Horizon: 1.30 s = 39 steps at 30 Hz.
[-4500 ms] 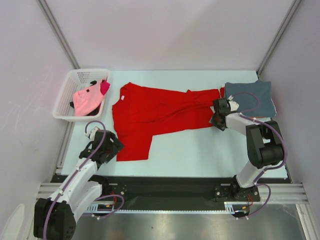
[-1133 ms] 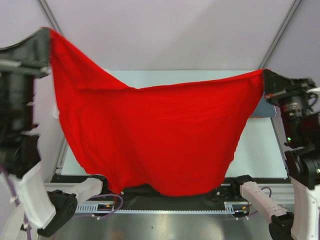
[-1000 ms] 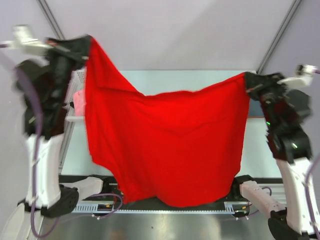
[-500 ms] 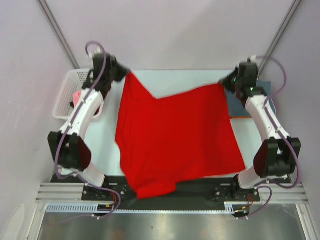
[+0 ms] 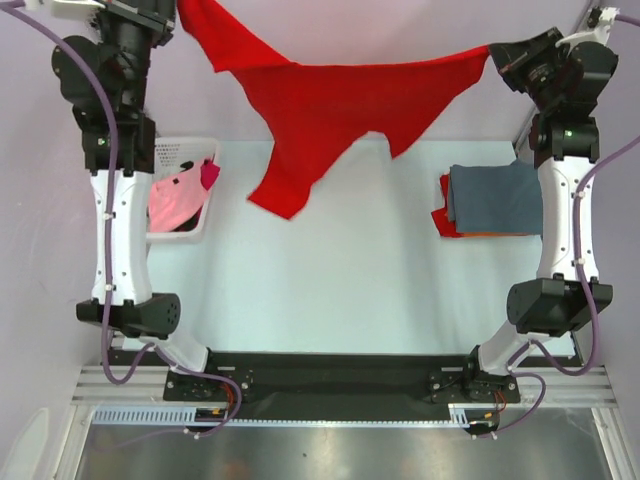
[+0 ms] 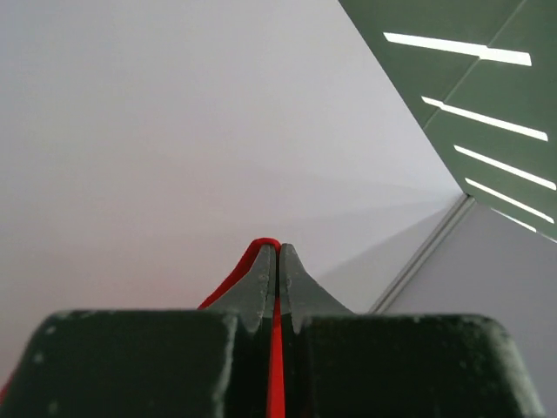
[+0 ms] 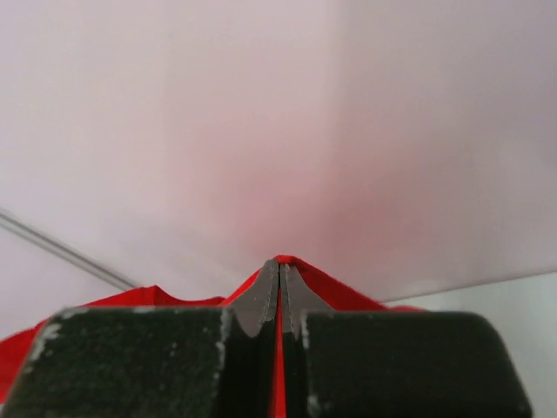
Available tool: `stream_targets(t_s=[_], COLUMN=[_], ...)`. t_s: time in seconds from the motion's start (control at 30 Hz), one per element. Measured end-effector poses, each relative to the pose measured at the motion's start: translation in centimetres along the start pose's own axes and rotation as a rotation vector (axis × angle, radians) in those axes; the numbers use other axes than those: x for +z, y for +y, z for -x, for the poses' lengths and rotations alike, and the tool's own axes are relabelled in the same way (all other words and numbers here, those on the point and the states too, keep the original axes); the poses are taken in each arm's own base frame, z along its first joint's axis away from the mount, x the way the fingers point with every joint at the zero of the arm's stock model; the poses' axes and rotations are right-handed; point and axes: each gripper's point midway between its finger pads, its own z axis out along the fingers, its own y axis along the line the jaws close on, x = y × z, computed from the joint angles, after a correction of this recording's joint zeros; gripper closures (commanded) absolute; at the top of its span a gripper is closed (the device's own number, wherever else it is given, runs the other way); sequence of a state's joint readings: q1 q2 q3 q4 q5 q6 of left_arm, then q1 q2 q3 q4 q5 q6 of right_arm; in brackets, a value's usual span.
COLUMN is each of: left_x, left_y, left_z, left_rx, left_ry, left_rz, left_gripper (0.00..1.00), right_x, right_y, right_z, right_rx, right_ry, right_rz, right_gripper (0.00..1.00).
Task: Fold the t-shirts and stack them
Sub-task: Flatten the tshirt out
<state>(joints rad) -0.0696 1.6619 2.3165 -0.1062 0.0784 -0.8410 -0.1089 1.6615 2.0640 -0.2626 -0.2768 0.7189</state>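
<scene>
A bright red t-shirt (image 5: 330,105) hangs stretched between both grippers, high above the far part of the table, its lower part drooping to the left. My left gripper (image 5: 178,10) is shut on one corner; a red strip (image 6: 277,348) shows between its fingers. At the top right my right gripper (image 5: 490,55) is shut on the other corner, red cloth (image 7: 279,366) pinched between its fingers. A folded grey-blue t-shirt (image 5: 500,195) lies on red and orange ones (image 5: 445,222) at the table's right side. Pink and magenta t-shirts (image 5: 178,198) sit in the basket.
The white lattice basket (image 5: 170,152) stands at the table's left edge behind the left arm. Both arms are raised tall at the sides. Pale walls and metal frame posts (image 5: 545,80) close in the back.
Both grippers have swung the red t-shirt from low over the table's front up and back toward the far wall. The cloth now hangs high, clear of the table.
</scene>
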Motion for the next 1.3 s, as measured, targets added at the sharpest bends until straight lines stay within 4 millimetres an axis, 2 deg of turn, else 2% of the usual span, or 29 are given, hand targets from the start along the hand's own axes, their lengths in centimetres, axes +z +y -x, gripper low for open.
stream_targets(t_s=[0.07,0.13,0.2,0.3,0.33,0.4,0.43,0.5,0.57,0.63,0.73,0.8,0.93,0.97,1.07,1.2,1.3], left_x=[-0.1,0.1,-0.2,-2.2,-3.6,-6.9,-8.7,-13.1,-16.9,-20.2,-25.1,-27.9,-34.9,-36.3,-39.2,-40.0,-40.8], left_y=[-0.2,1.2,4.7,11.7,14.0,17.4,18.1,18.4,17.3,16.3,16.9,18.5,23.3,23.9,24.1,22.3,22.5], left_z=[-0.6,-2.7,-6.3,-12.4,-14.5,-17.2,-18.0,-18.6,-17.8,-16.5,-15.8,-17.3,-22.0,-22.7,-22.9,-21.2,-21.3], left_rx=[0.003,0.001,-0.007,-0.002,0.017,0.061,0.081,0.113,0.123,0.121,0.092,0.072,0.054,0.052,0.053,0.046,0.046], left_ry=[0.012,0.052,0.123,0.249,0.291,0.362,0.379,0.404,0.392,0.345,0.280,0.295,0.421,0.447,0.460,0.401,0.408], left_rz=[-0.042,-0.043,0.014,0.170,0.232,0.360,0.392,0.449,0.460,0.461,0.488,0.530,0.674,0.697,0.710,0.651,0.658], left_gripper=[1.00,1.00,1.00,1.00,1.00,1.00,1.00,1.00,1.00,1.00,1.00,1.00,1.00,1.00,1.00,1.00,1.00], right_x=[0.5,1.1,1.5,1.1,0.8,-0.3,-1.4,-3.9,-6.5,-8.8,-12.4,-14.4,-18.6,-19.6,-22.6,-25.8,-27.3], right_y=[-1.1,-2.8,-5.6,-9.9,-11.3,-13.7,-15.0,-16.8,-17.8,-18.4,-18.7,-18.8,-19.4,-19.4,-19.4,-18.8,-18.8], right_z=[-1.0,-3.0,-6.2,-12.1,-14.1,-17.6,-19.4,-22.3,-24.3,-25.7,-27.4,-28.1,-29.5,-29.7,-30.3,-30.6,-31.6], right_rx=[0.026,0.055,0.091,0.149,0.168,0.203,0.224,0.259,0.281,0.289,0.287,0.279,0.251,0.240,0.213,0.177,0.173], right_ry=[0.029,0.079,0.149,0.272,0.308,0.374,0.401,0.447,0.476,0.486,0.482,0.476,0.464,0.459,0.450,0.426,0.435], right_rz=[0.024,0.020,-0.012,-0.083,-0.109,-0.164,-0.191,-0.247,-0.287,-0.314,-0.346,-0.357,-0.391,-0.395,-0.404,-0.388,-0.383], right_gripper=[1.00,1.00,1.00,1.00,1.00,1.00,1.00,1.00,1.00,1.00,1.00,1.00,1.00,1.00,1.00,1.00,1.00])
